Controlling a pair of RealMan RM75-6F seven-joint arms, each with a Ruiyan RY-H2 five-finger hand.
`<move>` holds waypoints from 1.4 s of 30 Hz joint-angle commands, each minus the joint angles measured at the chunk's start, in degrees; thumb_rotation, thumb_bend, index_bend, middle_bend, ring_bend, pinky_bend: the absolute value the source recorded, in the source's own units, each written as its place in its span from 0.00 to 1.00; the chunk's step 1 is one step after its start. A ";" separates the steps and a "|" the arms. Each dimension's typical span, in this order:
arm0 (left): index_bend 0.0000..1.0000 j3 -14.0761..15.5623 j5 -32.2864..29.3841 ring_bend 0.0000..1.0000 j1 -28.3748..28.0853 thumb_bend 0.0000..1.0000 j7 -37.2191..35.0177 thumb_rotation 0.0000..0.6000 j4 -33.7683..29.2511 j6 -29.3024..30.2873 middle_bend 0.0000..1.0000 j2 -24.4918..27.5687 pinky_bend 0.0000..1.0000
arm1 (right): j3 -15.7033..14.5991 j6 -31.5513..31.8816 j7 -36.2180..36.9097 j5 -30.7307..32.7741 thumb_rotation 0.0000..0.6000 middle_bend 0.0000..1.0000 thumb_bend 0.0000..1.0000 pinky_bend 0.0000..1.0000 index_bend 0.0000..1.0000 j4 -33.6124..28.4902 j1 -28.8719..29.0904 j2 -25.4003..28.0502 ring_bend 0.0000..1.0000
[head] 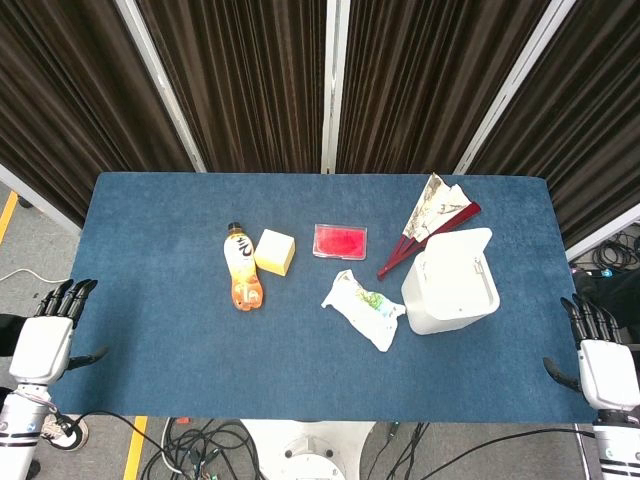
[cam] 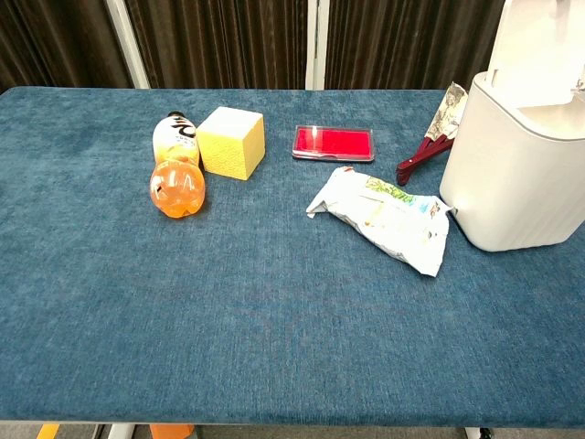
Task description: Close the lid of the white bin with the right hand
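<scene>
The white bin stands on the blue table near its right end, with its lid raised upright at the back. In the chest view the bin fills the right edge and the lid rises above it. My right hand hangs off the table's right front corner, fingers spread, holding nothing, well clear of the bin. My left hand sits off the left front corner, also with fingers apart and holding nothing. Neither hand shows in the chest view.
A crumpled snack packet lies just left of the bin. A partly open fan lies behind it. A red flat box, a yellow block and an orange bottle lie mid-table.
</scene>
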 commanded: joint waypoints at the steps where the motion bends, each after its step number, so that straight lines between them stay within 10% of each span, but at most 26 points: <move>1: 0.08 0.07 0.07 0.04 0.03 0.06 0.17 1.00 0.00 0.07 0.09 -0.05 0.13 | 0.01 -0.04 -0.10 -0.07 1.00 0.00 0.13 0.00 0.00 -0.12 0.08 0.13 0.00; 14: 0.08 0.16 -0.01 0.04 -0.71 0.06 0.03 1.00 0.52 -1.31 0.09 -0.17 0.13 | 2.50 -2.24 0.51 -2.67 1.00 0.00 0.12 0.00 0.00 -8.83 4.20 6.42 0.00; 23: 0.08 0.29 -0.22 0.04 -0.64 0.06 -0.62 1.00 1.00 -1.36 0.09 -0.53 0.13 | 11.63 -10.91 4.78 0.52 1.00 0.04 0.47 0.00 0.00 -24.85 14.09 22.15 0.00; 27: 0.08 0.38 -0.56 0.04 -0.57 0.06 -1.36 1.00 1.69 -1.63 0.09 -0.67 0.13 | 16.58 -17.56 3.46 7.93 0.99 0.07 0.49 0.00 0.00 -28.71 20.17 26.19 0.00; 32: 0.08 0.55 -0.70 0.04 -0.50 0.07 -2.07 1.00 2.68 -1.83 0.09 -1.27 0.13 | 20.99 -29.31 -0.06 21.65 1.00 0.19 0.84 0.03 0.07 -28.55 30.45 27.29 0.06; 42: 0.08 0.46 -1.16 0.04 -0.37 0.07 -3.63 1.00 4.47 -1.97 0.09 -1.72 0.13 | 17.81 -38.74 -16.04 45.31 1.00 0.34 1.00 0.21 0.29 -20.65 47.62 18.55 0.22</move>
